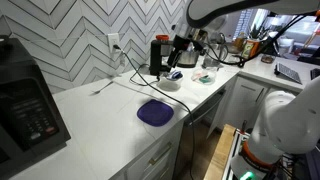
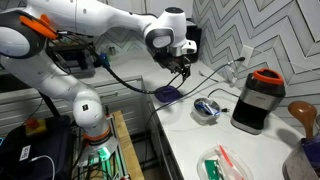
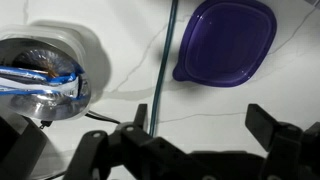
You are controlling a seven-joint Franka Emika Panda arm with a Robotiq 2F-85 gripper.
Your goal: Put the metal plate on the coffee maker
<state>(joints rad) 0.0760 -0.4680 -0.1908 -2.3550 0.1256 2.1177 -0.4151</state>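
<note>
From where I stood, the robot's black two-fingered claw (image 3: 200,120) hung open and empty above the white stone bench (image 1: 100,120). In the wrist view its fingers stood well apart along the lower edge of the frame, with only bare bench and a thin dark cord between them.

The round shiny metal plate (image 3: 45,78) sat at the left of that view, on the bench, with something blue and glinting in it that I could not make out. In an exterior view the plate (image 2: 205,108) lay just beside the tall black coffee maker with the orange-red top (image 2: 255,100), at the lower right of the frame. It had not been lifted.

The claw (image 2: 182,70) hung up and to the left of the plate, nearer the purple rounded-square plastic lid (image 2: 167,93). I judged this to be the approach: the jaws were held wide so they could drop over the plate's thin rim, and held high to clear the thin dark cord (image 3: 165,50) running down the bench.

The plate looked slippery and shallow, so I thought a rim pinch would be needed. The coffee maker (image 1: 160,55) was narrow, leaving little room to set the plate level.
</note>
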